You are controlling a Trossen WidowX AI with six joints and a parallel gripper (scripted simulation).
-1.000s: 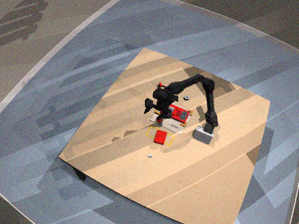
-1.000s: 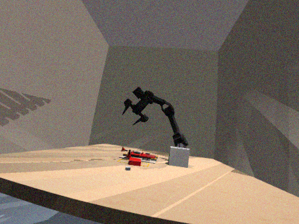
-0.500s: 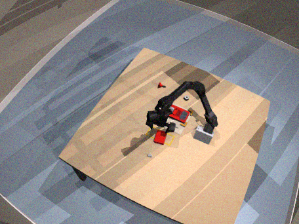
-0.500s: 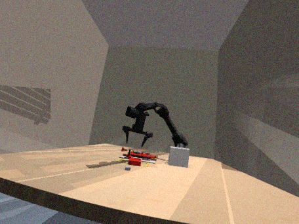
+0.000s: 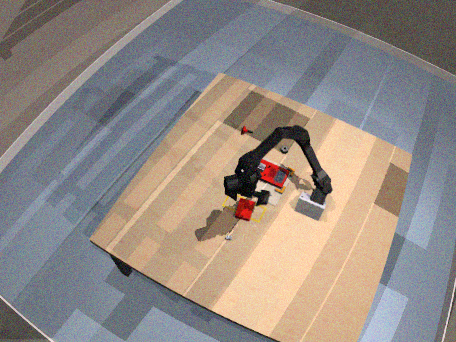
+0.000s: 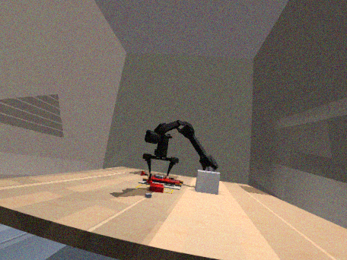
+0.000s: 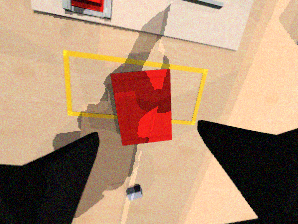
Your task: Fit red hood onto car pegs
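Note:
The red hood (image 5: 245, 209) (image 6: 157, 188) (image 7: 132, 120) lies on the table, overlapping the yellow outline, with arm shadow across it in the wrist view. My gripper (image 6: 158, 176) (image 7: 149, 131) is open and empty, pointing down above the table; the hood shows between and beyond its fingertips in the wrist view, with no finger touching it. The red chassis (image 5: 274, 173) (image 6: 167, 182) sits in the jig behind the hood, partly hidden by the arm in the top view. Its pegs are too small to make out.
A yellow rectangle outline (image 7: 67, 82) surrounds the hood area. A white plate (image 7: 200, 35) (image 5: 273, 198) lies between hood and chassis. A small grey block (image 5: 228, 237) (image 6: 148, 195) (image 7: 134, 192) lies near the hood. A red piece (image 5: 245, 130) and a dark ring (image 5: 284, 149) lie beyond the chassis.

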